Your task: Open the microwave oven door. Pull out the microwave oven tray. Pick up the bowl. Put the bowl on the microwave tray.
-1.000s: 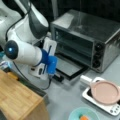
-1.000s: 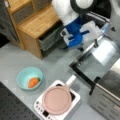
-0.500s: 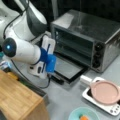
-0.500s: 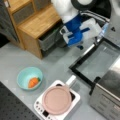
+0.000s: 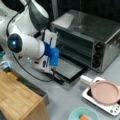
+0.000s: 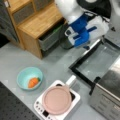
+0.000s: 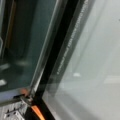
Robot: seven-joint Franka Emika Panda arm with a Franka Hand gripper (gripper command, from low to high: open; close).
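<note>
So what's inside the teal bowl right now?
In both front views the teal bowl holds one small orange item, carrot-like. Whatever lies under it is covered. The gripper is far off, over the open oven door.

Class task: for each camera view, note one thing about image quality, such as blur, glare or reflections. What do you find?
In a front view, pale glare streaks the microwave oven top. In a front view, the lowered microwave oven door glass reflects grey light, and the gripper above it looks soft. In the wrist view, the door frame is blurred and crosses the picture.
</note>
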